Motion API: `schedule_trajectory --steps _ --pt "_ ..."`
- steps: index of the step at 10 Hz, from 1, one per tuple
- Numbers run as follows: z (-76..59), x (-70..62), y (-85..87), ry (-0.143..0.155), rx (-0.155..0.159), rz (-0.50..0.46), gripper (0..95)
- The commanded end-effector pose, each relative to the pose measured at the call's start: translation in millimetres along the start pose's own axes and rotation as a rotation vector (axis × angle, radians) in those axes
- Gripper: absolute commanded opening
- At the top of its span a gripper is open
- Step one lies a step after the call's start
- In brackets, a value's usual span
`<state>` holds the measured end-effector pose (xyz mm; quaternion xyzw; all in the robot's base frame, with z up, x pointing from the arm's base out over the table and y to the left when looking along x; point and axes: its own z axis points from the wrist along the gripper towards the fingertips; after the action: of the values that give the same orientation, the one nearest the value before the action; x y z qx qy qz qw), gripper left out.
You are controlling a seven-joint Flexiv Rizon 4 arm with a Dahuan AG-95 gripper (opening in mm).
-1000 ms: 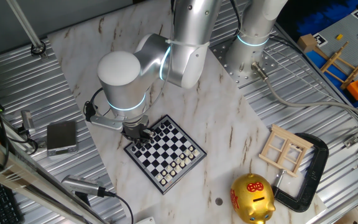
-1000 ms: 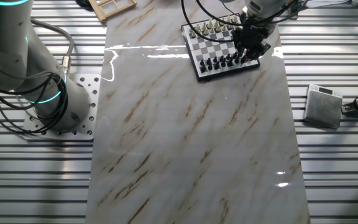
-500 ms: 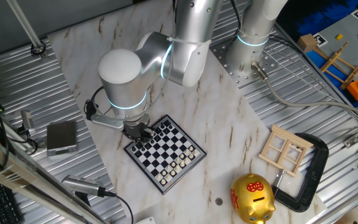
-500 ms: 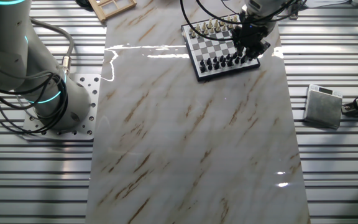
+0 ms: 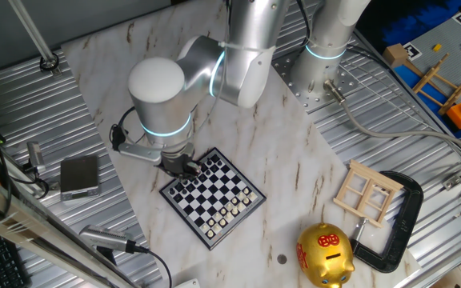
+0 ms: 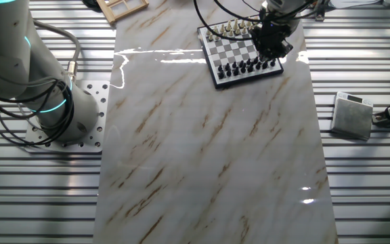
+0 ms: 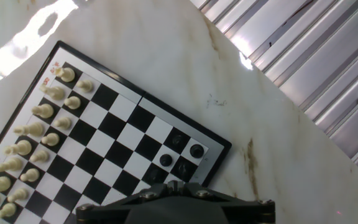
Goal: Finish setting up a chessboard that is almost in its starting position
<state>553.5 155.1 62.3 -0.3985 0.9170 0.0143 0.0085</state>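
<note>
One board: the chessboard (image 5: pixel 212 197) lies on the marble tabletop (image 6: pixel 208 149), close to the table edge that borders the ribbed metal on the side of the small grey box (image 5: pixel 79 176), and well apart from the arm's base.
Pieces: pale pieces (image 7: pixel 33 129) stand in two rows along one side of the board; dark pieces (image 6: pixel 249 66) line the opposite side, and the hand view shows several of them at the board's near corner.
Our gripper: the gripper (image 5: pixel 184 167) hangs over the middle of the dark-piece side of the board, just above or among the pieces there.
Fingers: we cannot tell whether they are apart or closed, or whether they hold a piece; the fixed views show only a dark mass, and the hand view cuts them off at its lower edge.
Step in hand: we judge that we are working at the middle of the dark side, either picking up or setting down one stray piece.
Next move: it calls for a straight, slow vertical motion so that neighbouring pieces are not knocked over.
Hidden: the squares right under the gripper, and most of the dark rows in the hand view.
Hard to make out: which piece is out of place; the pieces are too small to name.
Elsewhere: a gold piggy bank (image 5: pixel 325 255) and a pale wooden frame (image 5: pixel 367 192) sit away from the board.
</note>
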Motion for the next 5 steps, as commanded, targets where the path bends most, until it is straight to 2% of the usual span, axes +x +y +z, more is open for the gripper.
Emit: schedule_trajectory --steps 1,3,5 --pt "-5.5 5.2 0.3 0.001 -0.002 0.001 0.0" --pt "-15.3 12.0 -3.6 0.006 -0.005 0.001 0.0" --pt "-29.7 20.7 -10.1 0.036 0.002 0.003 0.0"
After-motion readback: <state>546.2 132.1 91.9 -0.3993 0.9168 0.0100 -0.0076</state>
